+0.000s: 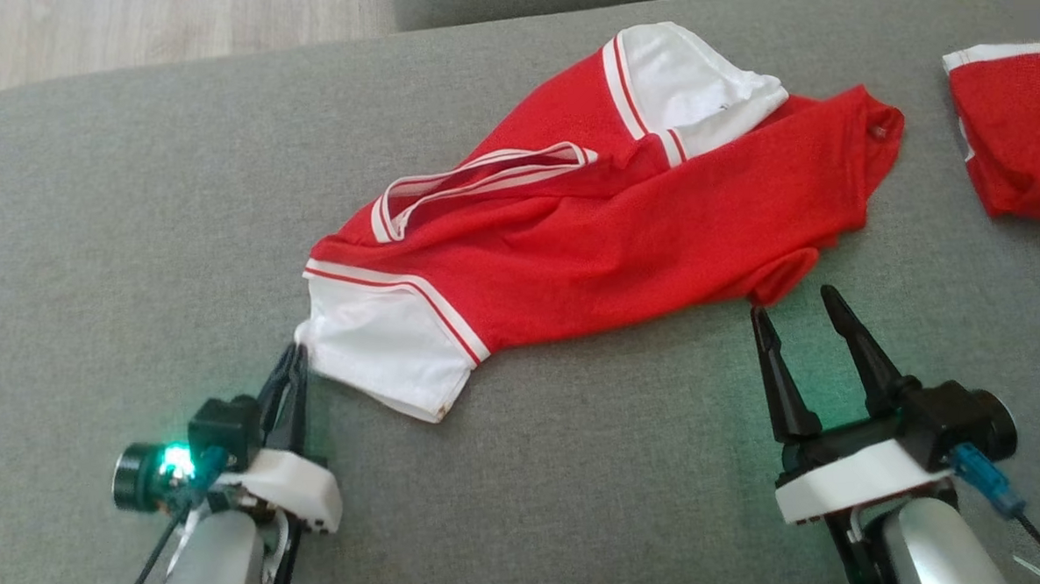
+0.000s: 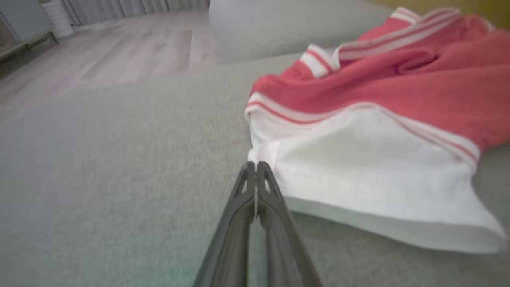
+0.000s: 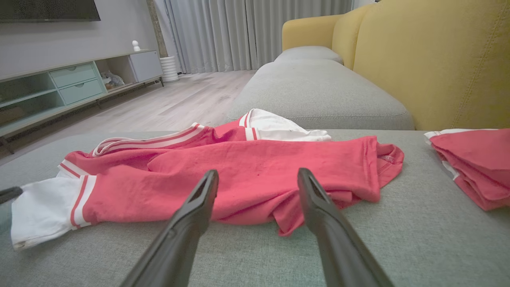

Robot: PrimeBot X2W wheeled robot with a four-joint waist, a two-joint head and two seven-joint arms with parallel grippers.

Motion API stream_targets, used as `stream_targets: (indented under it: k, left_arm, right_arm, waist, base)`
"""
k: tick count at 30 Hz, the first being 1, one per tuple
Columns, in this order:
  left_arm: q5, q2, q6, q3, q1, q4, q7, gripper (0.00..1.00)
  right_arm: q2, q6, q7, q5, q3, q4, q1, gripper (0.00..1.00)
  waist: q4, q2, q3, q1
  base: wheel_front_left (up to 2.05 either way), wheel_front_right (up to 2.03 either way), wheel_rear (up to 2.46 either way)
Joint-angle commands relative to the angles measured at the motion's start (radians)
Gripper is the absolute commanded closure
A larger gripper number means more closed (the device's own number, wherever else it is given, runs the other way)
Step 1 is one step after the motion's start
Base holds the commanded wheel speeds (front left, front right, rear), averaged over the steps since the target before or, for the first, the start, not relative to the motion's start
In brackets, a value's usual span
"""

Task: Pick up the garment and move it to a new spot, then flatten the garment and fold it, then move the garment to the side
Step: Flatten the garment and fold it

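The garment [image 1: 622, 226], a red shirt with white sleeves and striped trim, lies crumpled across the grey cushion [image 1: 88, 258]. My left gripper [image 1: 299, 352] is shut, its tips pinching the near corner of the white sleeve [image 1: 382, 351]. In the left wrist view the closed left gripper [image 2: 255, 164] meets the sleeve [image 2: 358, 167] at its edge. My right gripper [image 1: 793, 305] stands open just in front of the shirt's hanging red hem, not touching it. In the right wrist view the right gripper [image 3: 258, 175] frames the garment [image 3: 247, 159] a little beyond its tips.
A second red and white garment [image 1: 1018, 130] lies folded at the cushion's right edge, also seen as a red pile [image 3: 474, 167]. A yellow sofa backrest [image 3: 434, 59] rises on the far side. Wooden floor [image 1: 123, 37] lies past the cushion's far left edge.
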Motion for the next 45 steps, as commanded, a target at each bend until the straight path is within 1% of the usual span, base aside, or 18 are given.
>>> stream_targets:
  k: [1,7,11,15,20,24,26,28,29,30,31,32,33,35,38,45]
  left_arm:
    - [-0.010,0.018,0.000,0.041,-0.001,-0.068,-0.005,1.00]
    - [-0.037,0.003,0.010,0.102,0.102,-0.294,-0.005,1.00]
    - [-0.069,-0.020,-0.001,0.110,0.209,-0.375,-0.005,1.00]
    - [-0.086,-0.036,-0.011,0.080,0.305,-0.407,-0.005,1.00]
    - [-0.094,-0.050,-0.011,0.056,0.355,-0.429,-0.005,1.00]
    - [-0.097,-0.056,-0.014,0.040,0.363,-0.448,-0.005,1.00]
    - [-0.085,-0.052,-0.009,0.030,0.355,-0.433,0.001,1.00]
    - [-0.066,-0.044,-0.005,0.013,0.338,-0.402,0.029,1.00]
    - [-0.052,-0.040,0.005,0.008,0.327,-0.391,0.034,1.00]
    - [-0.039,-0.037,0.018,0.005,0.318,-0.377,0.040,0.87]
    - [-0.030,-0.035,0.030,0.004,0.310,-0.363,0.047,0.55]
    - [-0.025,-0.036,0.045,0.006,0.304,-0.352,0.049,0.06]
    - [-0.022,-0.037,0.058,0.008,0.301,-0.345,0.050,0.00]
    - [-0.015,-0.038,0.081,0.012,0.298,-0.340,0.046,0.00]
    - [-0.016,-0.041,0.101,0.017,0.298,-0.349,0.033,0.00]
    - [-0.016,-0.040,0.113,0.014,0.277,-0.331,0.022,0.00]
  right_arm:
    - [-0.005,-0.001,-0.004,-0.011,0.019,-0.026,-0.005,0.00]
    - [-0.005,-0.001,-0.004,-0.012,0.007,-0.026,0.011,0.00]
    - [-0.005,-0.001,-0.004,-0.007,0.011,-0.025,0.020,0.00]
    - [-0.005,-0.001,-0.004,-0.003,0.013,-0.023,0.025,0.00]
    - [-0.005,-0.001,-0.004,-0.002,0.017,-0.020,0.025,0.00]
    - [-0.005,-0.001,-0.004,-0.004,0.016,-0.017,0.023,0.00]
    - [-0.005,-0.001,-0.004,-0.006,0.018,-0.016,0.022,0.00]
    - [-0.005,-0.001,-0.004,-0.008,0.019,-0.016,0.019,0.00]
    - [-0.005,-0.001,-0.004,-0.009,0.020,-0.015,0.018,0.00]
    - [-0.005,-0.001,-0.004,-0.010,0.021,-0.015,0.017,0.00]
    - [-0.005,-0.001,-0.004,-0.010,0.022,-0.015,0.015,0.00]
    - [-0.005,-0.001,-0.004,-0.011,0.024,-0.015,0.013,0.00]
    - [-0.005,-0.001,-0.004,-0.011,0.024,-0.014,0.012,0.00]
    - [-0.005,-0.001,-0.004,-0.010,0.024,-0.013,0.011,0.00]
    - [-0.005,-0.001,-0.004,-0.009,0.020,-0.011,0.009,0.00]
    - [-0.005,-0.001,-0.004,-0.006,0.021,-0.009,0.003,0.00]
  waist:
    - [0.005,0.0000,-0.005,0.0000]
    - [0.023,0.0000,-0.015,0.0000]
    - [0.035,0.0000,-0.022,0.0000]
    - [0.049,0.0000,-0.025,0.0000]
    - [0.061,0.0000,-0.025,0.0000]
    - [0.074,0.0000,-0.022,0.0000]
    - [0.080,0.0000,-0.020,0.0000]
    - [0.085,0.0000,-0.017,0.0000]
    - [0.087,0.0000,-0.016,0.0000]
    - [0.087,0.0000,-0.014,0.0000]
    - [0.087,0.0000,-0.012,0.0000]
    - [0.087,0.0000,-0.011,0.0000]
    - [0.087,0.0000,-0.010,0.0000]
    - [0.086,0.0000,-0.009,0.0000]
    - [0.086,0.0000,-0.006,0.0000]
    - [0.086,0.0000,-0.004,0.0000]
  base:
    - [0.00,0.00,0.00]
    - [0.00,0.00,0.00]
    - [0.00,0.00,0.00]
    - [0.00,0.00,0.00]
    - [0.00,0.00,0.00]
    - [0.00,0.00,0.00]
    - [0.00,0.00,0.00]
    - [0.00,0.00,0.00]
    - [0.00,0.00,0.00]
    - [0.00,0.00,0.00]
    - [0.00,0.00,0.00]
    - [0.00,0.00,0.00]
    - [0.00,0.00,0.00]
    - [0.00,0.00,0.00]
    - [0.00,0.00,0.00]
    - [0.00,0.00,0.00]
